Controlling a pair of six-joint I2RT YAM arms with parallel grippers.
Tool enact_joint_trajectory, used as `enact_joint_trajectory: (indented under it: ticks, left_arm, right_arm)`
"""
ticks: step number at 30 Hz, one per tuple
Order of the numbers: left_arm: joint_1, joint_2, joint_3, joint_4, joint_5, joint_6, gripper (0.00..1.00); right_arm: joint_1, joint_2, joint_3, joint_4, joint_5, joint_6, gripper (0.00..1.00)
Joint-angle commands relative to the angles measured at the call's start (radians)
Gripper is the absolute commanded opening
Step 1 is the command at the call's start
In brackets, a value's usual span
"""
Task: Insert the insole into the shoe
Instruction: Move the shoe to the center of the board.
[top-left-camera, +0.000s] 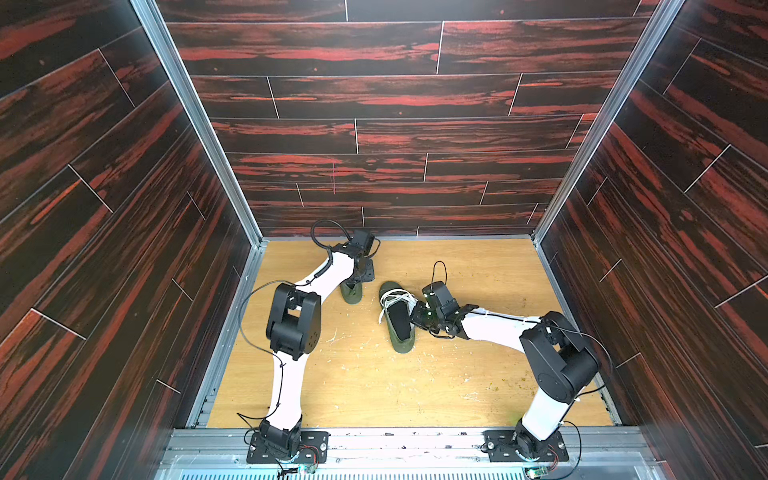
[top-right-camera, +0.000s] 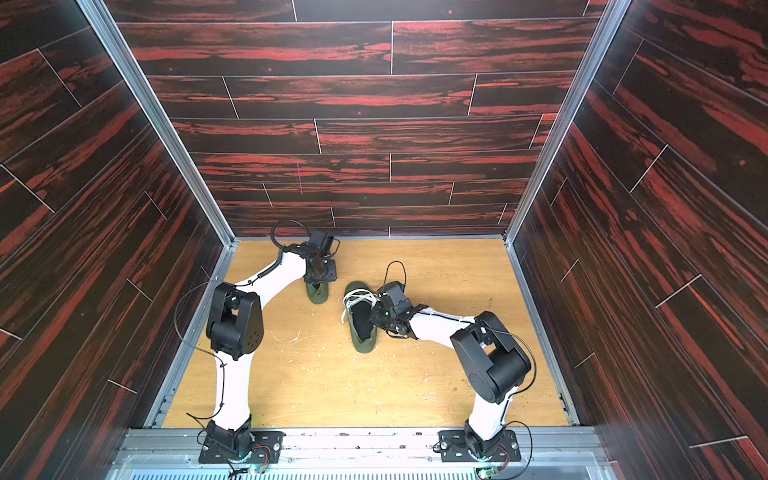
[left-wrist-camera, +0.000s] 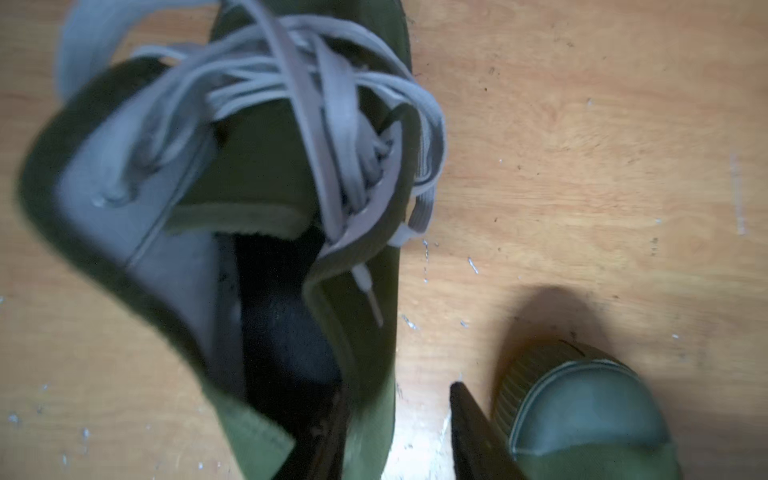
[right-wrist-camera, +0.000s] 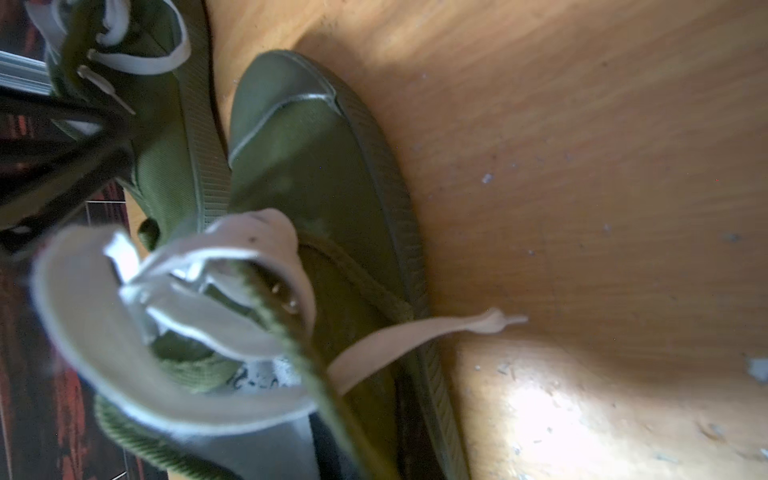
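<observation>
Both top views show a green shoe (top-left-camera: 401, 347) (top-right-camera: 365, 345) with loose white laces (top-left-camera: 395, 297) lying mid-table. A black insole (top-left-camera: 400, 319) (top-right-camera: 362, 318) lies inside its opening. My right gripper (top-left-camera: 415, 316) (top-right-camera: 376, 316) is shut on this shoe's side rim; its fingers hardly show in the right wrist view. A second green shoe (top-left-camera: 351, 294) (left-wrist-camera: 361, 291) (right-wrist-camera: 166, 166) lies just to the left, mostly under my left gripper (top-left-camera: 357, 282) (left-wrist-camera: 397, 399). That gripper is open and straddles the second shoe's wall, one finger inside and one outside. The first shoe's toe (left-wrist-camera: 582, 415) (right-wrist-camera: 299, 158) lies beside it.
The wooden table (top-left-camera: 457, 374) carries white scuffs and crumbs. Dark red panel walls (top-left-camera: 374, 137) close it in at the back and both sides. A metal rail (top-left-camera: 395, 440) with both arm bases runs along the front. A loose lace end (right-wrist-camera: 494, 322) trails on the wood.
</observation>
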Motion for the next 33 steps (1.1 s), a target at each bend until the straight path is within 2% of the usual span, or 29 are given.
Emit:
enact_joint_trajectory:
  ticks: [1,4,7,13,20,25,33]
  left_arm:
    - [0.006,0.012,0.003,-0.047,-0.024,0.027,0.36]
    - [0.007,0.005,-0.024,-0.040,-0.019,0.035,0.22]
    - [0.007,-0.031,-0.076,-0.034,0.007,0.028,0.13]
    - [-0.015,-0.239,-0.321,0.077,0.075,-0.080,0.10]
    - [-0.075,-0.402,-0.537,0.193,0.118,-0.198,0.09]
    - [-0.128,-0.402,-0.528,0.179,0.091,-0.192,0.09]
    - [-0.145,-0.415,-0.541,0.116,0.064,-0.152,0.06]
  right_arm:
    - [0.007,0.034,0.032,0.019,-0.015,0.039,0.00]
    - [0.008,0.054,0.042,0.041,-0.016,0.084,0.00]
    - [0.008,0.072,0.057,0.049,0.000,0.118,0.00]
    - [-0.008,0.141,0.144,0.024,0.023,0.150,0.00]
    - [-0.003,0.198,0.196,0.033,0.031,0.187,0.00]
    - [0.022,0.209,0.199,0.025,0.042,0.195,0.00]
    - [0.031,0.221,0.182,0.048,0.045,0.227,0.01]
